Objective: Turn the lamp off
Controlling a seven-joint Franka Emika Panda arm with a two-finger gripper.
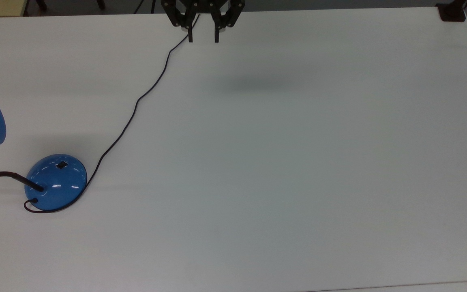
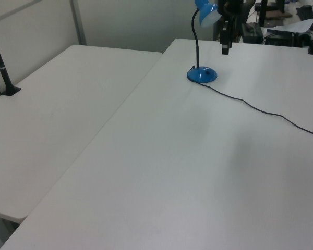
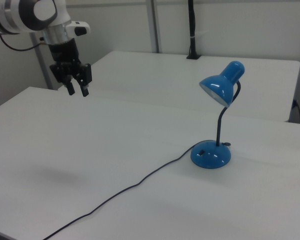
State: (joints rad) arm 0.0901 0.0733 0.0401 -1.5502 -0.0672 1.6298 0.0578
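The blue lamp [image 3: 214, 120] stands upright at the right view's right, shade tilted, black cord [image 3: 135, 186] trailing left.

**Free Room and Obstacles**

We are seeing the white table [image 1: 298, 162] lying bare across the top view's centre and right, offering open passage. The lamp [image 3: 210, 154] is standing near the top view's left edge, its shade [image 3: 221, 84] overhanging above the base. The cord [image 1: 136, 105] is trailing from the base toward the far edge, crossing the approach. The gripper [image 1: 203, 39], fingers apart, is hanging well clear above the table, well apart from the lamp.
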